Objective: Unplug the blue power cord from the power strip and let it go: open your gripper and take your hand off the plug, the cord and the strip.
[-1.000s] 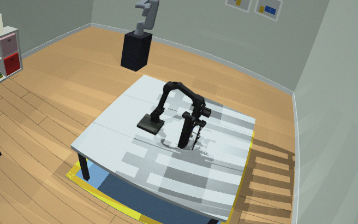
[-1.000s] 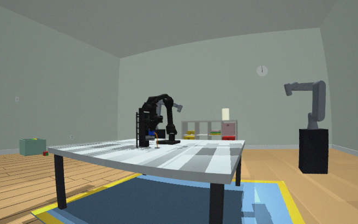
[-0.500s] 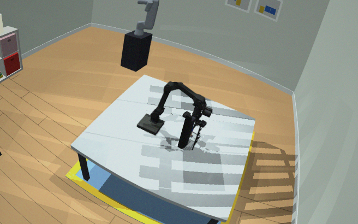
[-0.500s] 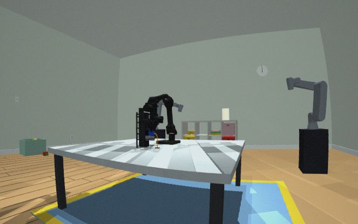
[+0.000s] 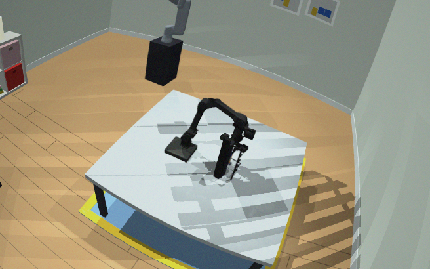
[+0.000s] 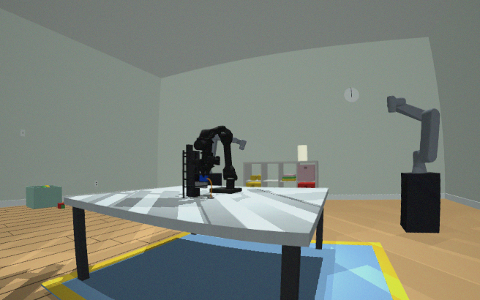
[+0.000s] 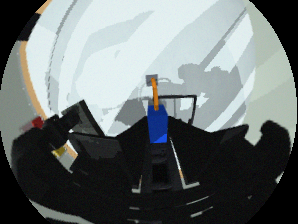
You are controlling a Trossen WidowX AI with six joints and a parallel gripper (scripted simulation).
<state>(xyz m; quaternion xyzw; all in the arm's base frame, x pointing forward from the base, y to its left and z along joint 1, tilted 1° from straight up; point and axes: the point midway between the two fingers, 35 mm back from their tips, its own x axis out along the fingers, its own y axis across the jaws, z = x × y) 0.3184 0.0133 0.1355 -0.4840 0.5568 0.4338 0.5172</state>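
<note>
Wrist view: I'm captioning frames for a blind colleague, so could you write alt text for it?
The gripper is shut on a blue plug, seen between its dark fingers, with an orange cord running away from the plug over the pale, shadow-streaked table.

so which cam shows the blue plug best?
Wrist: the blue plug sits centred, the gripper shut on it, its orange cord visible beyond. Exterior shows only a small blue patch. In the top view it is hidden.
</note>
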